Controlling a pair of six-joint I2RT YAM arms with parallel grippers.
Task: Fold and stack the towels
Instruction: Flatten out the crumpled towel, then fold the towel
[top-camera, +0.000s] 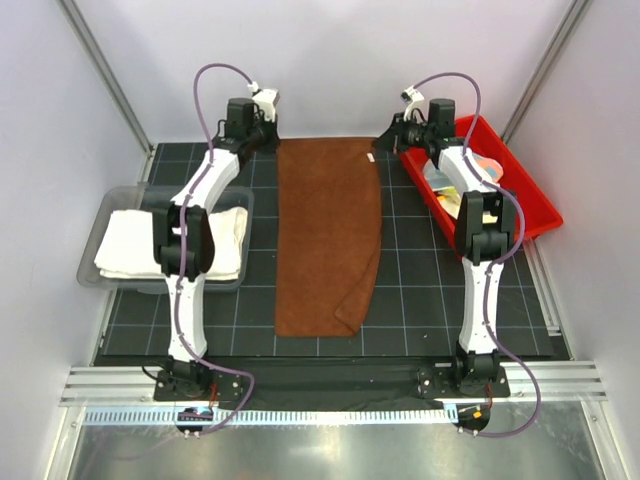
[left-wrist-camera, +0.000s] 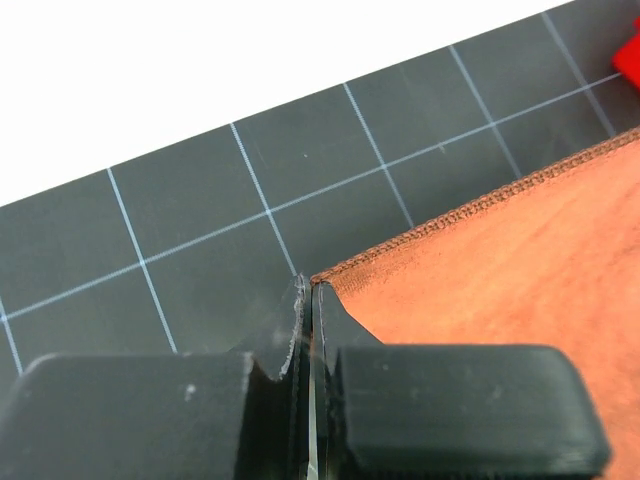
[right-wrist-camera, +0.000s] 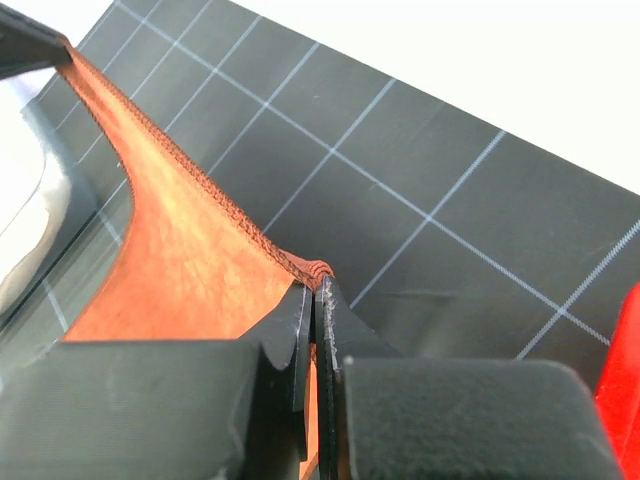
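- one dark gridded mat (top-camera: 420, 300) is spread across the middle of the top view, and everything else is laid on it or at its sides.
- a brown towel (top-camera: 328, 240) is stretched in a long strip down the centre of the frame, from the upper middle towards the lower middle; its lower right corner is seen folded over on itself.
- a clear tray (top-camera: 125, 192) is placed at the left edge of the mat, partly hidden by the left arm.
- a cream-white towel (top-camera: 125, 245) is kept folded inside that tray.
- a red bin (top-camera: 520, 165) is set at an angle in the upper right, and a few pale coloured cloths (top-camera: 443, 190) are heaped in it; they cannot be told apart under the right arm.
- the left gripper (left-wrist-camera: 308, 300) is found at the towel's upper left corner, its jaws pressed together and clamped on that corner.
- the right gripper (right-wrist-camera: 318, 290) is found at the towel's upper right corner, its jaws likewise clamped on the stitched hem, which is seen lifted off the mat in the right wrist view.
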